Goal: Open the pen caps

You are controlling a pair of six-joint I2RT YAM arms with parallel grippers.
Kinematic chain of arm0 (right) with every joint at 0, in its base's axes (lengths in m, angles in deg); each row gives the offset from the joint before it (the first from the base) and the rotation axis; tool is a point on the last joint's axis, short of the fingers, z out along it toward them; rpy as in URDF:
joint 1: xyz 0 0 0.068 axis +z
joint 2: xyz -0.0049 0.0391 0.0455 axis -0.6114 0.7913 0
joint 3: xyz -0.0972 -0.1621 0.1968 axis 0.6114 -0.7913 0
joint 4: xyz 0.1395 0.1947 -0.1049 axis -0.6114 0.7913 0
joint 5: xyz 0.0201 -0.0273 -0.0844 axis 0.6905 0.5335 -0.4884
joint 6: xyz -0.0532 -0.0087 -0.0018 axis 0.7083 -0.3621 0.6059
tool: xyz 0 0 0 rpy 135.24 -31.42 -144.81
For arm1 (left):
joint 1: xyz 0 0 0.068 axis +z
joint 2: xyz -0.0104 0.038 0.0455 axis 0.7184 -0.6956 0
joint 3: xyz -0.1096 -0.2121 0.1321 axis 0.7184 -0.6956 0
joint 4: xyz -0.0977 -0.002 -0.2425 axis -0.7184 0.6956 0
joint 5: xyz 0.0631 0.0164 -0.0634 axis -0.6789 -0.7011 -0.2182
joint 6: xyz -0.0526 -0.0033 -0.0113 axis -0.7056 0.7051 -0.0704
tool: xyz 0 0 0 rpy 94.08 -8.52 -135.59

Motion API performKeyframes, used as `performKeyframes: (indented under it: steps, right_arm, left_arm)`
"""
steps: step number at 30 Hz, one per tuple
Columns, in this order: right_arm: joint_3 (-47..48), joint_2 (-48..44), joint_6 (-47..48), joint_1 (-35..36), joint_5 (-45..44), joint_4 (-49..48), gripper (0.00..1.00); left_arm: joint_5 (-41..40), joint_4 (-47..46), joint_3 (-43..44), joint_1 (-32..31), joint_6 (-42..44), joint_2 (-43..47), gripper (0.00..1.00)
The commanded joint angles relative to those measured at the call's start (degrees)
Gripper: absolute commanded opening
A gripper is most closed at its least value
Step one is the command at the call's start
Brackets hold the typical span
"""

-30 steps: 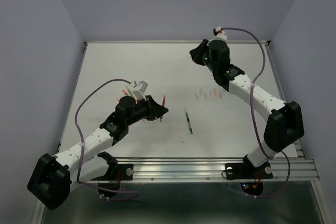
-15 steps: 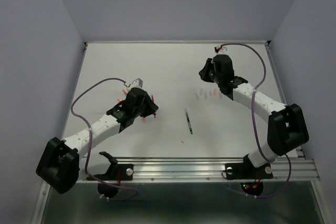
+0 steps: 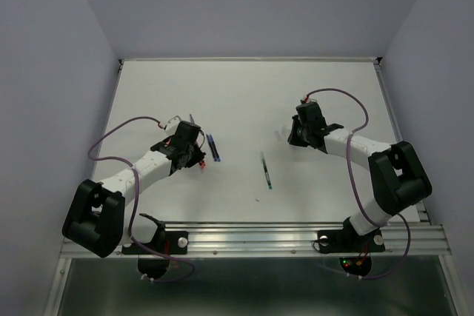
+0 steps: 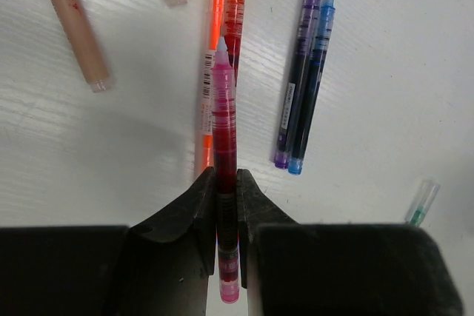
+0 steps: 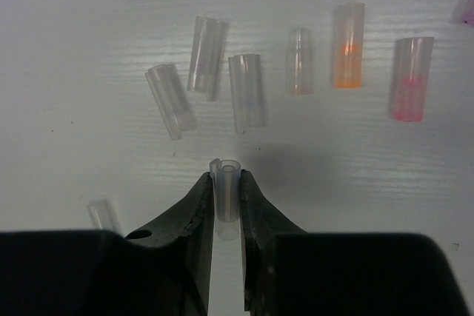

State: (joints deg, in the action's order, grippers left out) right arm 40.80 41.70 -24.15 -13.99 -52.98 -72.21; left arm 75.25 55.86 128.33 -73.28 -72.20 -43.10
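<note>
My left gripper is shut on a pink-red pen whose bare tip points away from me, low over a group of pens. An orange pen, a purple pen and a blue pen lie on the table there. My right gripper is shut on a clear pen cap, just short of a row of loose caps: several clear ones, an orange one and a pink one. In the top view the left gripper is at left centre and the right gripper at right centre.
A dark green pen lies alone between the arms. A beige pen lies at the far left of the left wrist view. A greenish cap lies to the right of my left fingers. Another clear cap lies left of my right fingers.
The left arm swung left and down, carrying the pink-red pen to the pen group. The right arm came nearer and lower, down to the row of caps.
</note>
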Motion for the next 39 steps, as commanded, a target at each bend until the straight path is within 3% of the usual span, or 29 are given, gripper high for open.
performKeyframes:
  steps: [1, 11, 13, 17, 22, 26, 33, 39]
  right_arm:
    - [-0.12, 2.48, -0.99, 0.2, 0.55, -0.08, 0.12]
    - [0.76, 4.33, -1.08, 0.73, 0.28, 0.45, 0.31]
    - [0.94, 3.63, -1.08, 0.73, 0.54, 0.8, 0.4]
    - [1.29, 1.62, -0.73, 0.73, 0.81, 1.51, 0.45]
    - [1.29, -1.55, 0.32, 0.73, 1.95, 2.21, 0.5]
    - [1.46, -2.7, 2.43, 1.78, 3.8, 2.21, 0.55]
    - [3.84, -1.47, 7.18, 8.28, 3.71, 2.47, 0.6]
    - [7.17, 0.81, 9.64, 11.97, 4.24, 2.56, 0.6]
  left_arm:
    - [-2.57, 1.31, 0.22, 0.9, -0.66, 0.26, 0.0]
    - [-2.13, 0.17, -1.72, 4.5, -0.3, -1.76, 0.0]
    - [-1.35, -0.53, -1.81, 4.94, 0.13, -3.16, 0.0]
    - [-0.38, -0.97, -1.54, 5.47, 0.75, -5.71, 0.0]
    - [0.59, -1.06, -1.81, 5.56, 0.93, -5.72, 0.17]
    - [0.33, -0.27, -1.63, 5.64, 1.45, -4.57, 0.24]
    - [0.59, 1.66, -1.72, 5.56, 1.89, -2.21, 0.52]
    - [1.55, 1.84, -1.54, 5.47, 2.86, 0.78, 0.53]
